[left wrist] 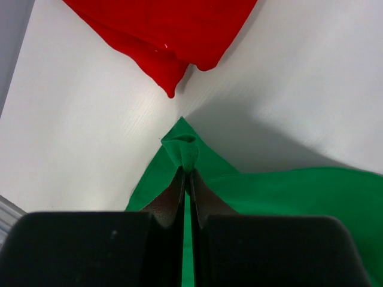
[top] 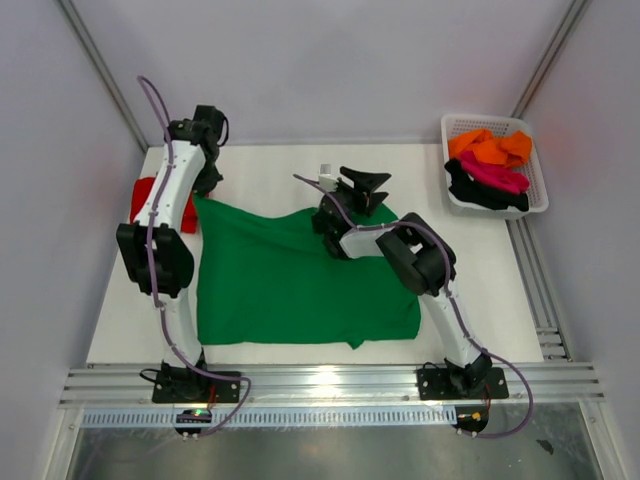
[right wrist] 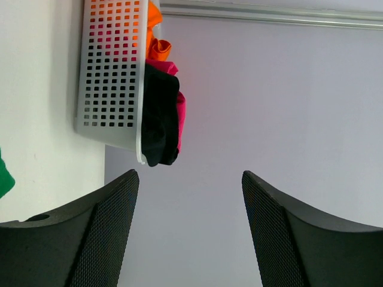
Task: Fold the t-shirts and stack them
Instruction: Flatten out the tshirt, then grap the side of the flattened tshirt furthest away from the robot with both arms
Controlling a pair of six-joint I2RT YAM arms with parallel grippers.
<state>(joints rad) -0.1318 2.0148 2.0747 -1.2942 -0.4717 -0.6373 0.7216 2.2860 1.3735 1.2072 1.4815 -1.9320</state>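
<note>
A bright green t-shirt lies spread across the table. My left gripper is shut on its far left corner, and a small tuft of green cloth pokes out past the fingertips. A folded red t-shirt lies just beyond that corner. My right gripper hovers over the green shirt's far right corner, jaws wide apart with nothing between them. It faces the basket and the wall. A sliver of green shows at the left edge of the right wrist view.
A white mesh basket stands at the far right corner and holds orange, magenta and black shirts. It also fills the top left of the right wrist view. A metal rail runs along the near edge.
</note>
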